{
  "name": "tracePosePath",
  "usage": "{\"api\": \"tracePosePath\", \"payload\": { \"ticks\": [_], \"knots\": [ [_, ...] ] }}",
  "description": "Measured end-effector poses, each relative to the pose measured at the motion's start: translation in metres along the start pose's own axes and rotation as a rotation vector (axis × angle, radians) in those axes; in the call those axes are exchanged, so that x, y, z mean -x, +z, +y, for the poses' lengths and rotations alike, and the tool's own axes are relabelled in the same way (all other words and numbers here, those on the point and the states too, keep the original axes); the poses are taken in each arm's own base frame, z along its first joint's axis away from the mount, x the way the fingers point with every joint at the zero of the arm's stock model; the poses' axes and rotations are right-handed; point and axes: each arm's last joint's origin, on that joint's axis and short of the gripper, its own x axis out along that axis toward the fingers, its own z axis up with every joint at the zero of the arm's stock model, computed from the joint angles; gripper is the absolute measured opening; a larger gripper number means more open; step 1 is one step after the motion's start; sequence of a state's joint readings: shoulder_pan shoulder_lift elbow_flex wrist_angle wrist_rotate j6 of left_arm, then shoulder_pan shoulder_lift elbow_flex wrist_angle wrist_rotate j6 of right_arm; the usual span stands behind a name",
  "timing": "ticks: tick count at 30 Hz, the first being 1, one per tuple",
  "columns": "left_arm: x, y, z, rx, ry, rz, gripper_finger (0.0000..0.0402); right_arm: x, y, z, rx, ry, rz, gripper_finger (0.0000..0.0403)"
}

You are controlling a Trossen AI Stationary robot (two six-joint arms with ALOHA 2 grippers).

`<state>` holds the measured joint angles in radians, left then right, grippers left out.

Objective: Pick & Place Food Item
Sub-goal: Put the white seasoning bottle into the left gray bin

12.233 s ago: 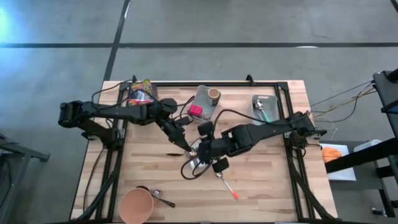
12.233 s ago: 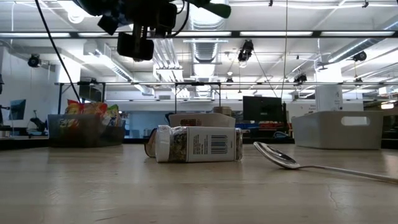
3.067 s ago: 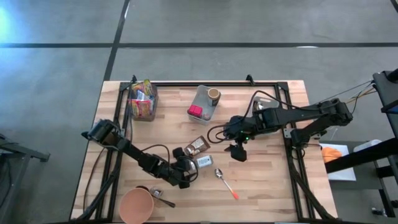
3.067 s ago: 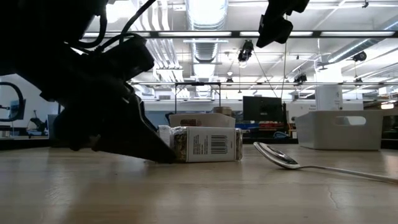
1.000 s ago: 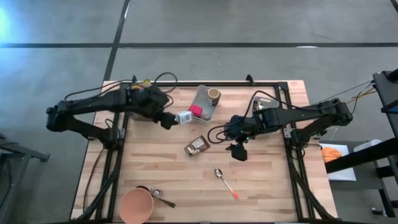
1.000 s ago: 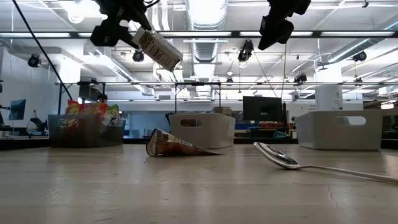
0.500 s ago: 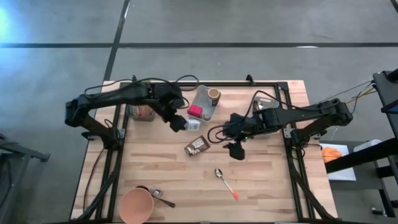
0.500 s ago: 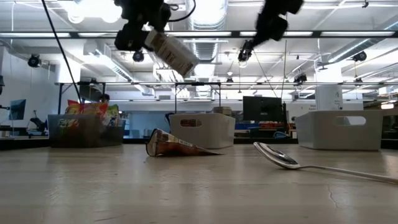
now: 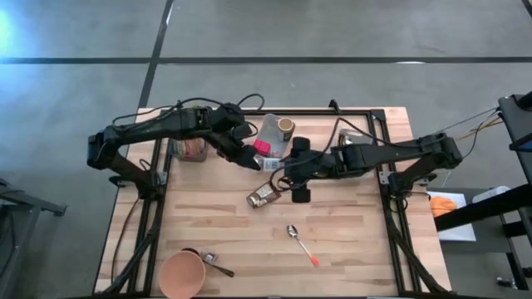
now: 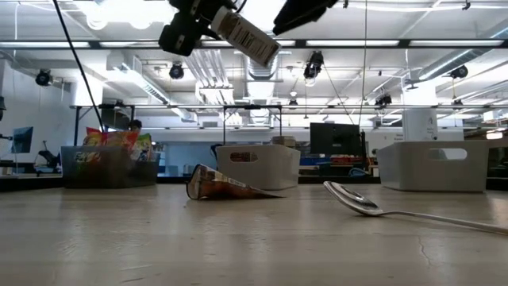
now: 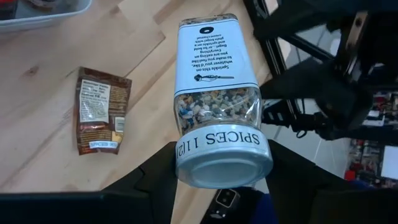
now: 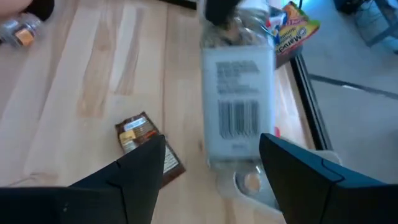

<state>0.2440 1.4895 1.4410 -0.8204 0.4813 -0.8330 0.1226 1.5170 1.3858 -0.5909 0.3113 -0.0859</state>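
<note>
The wooden table [image 9: 349, 241] carries both arms, which meet above its middle. The left gripper [image 9: 249, 159] is clamped on the cap end of a spice jar [image 11: 214, 93], holding it tilted in the air well clear of the tabletop, as the low view confirms [image 10: 246, 36]. The right gripper [image 9: 287, 170] stands just beside the jar's free end with fingers [image 12: 140, 168] spread apart and empty, the jar lying between them in the right wrist view but not yet gripped. Judgement: the jar is rigid, smooth-sided glass or clear plastic with a paper label, moderately weighty with its mixed contents, and liable to slip or break if dropped; the square labelled body offers the surest hold. Containers follow. A clear bin [image 9: 189, 148] at the table's left rear holds colourful snack packets. A pale tray [image 9: 270, 129] at the rear centre holds a brown cup and a pink item. A terracotta-coloured bowl [image 9: 181, 274] at the front left appears empty. A brown foil packet [image 9: 263, 194] lies flat below the jar, and a spoon [image 9: 301, 243] lies nearer the front.
</note>
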Motion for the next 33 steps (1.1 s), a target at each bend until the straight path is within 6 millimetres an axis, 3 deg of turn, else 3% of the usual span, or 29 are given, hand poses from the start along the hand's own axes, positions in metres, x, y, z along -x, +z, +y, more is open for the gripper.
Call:
{"api": "tracePosePath", "payload": {
  "ticks": [9, 26, 33],
  "knots": [
    [-0.001, 0.000, 0.000, 0.008, -0.003, -0.007, 0.0191, -0.018, 0.024, 0.002, 0.064, -0.113, 0.044, 0.0260],
    [0.000, 0.004, -0.008, -0.031, -0.102, -0.001, 0.0191, -0.020, 0.025, 0.001, 0.064, -0.146, 0.116, 0.0259],
    [0.001, 0.003, -0.008, -0.070, -0.105, -0.003, 0.0191, -0.020, 0.025, 0.001, 0.065, -0.146, 0.117, 0.0189]
  ]
}}
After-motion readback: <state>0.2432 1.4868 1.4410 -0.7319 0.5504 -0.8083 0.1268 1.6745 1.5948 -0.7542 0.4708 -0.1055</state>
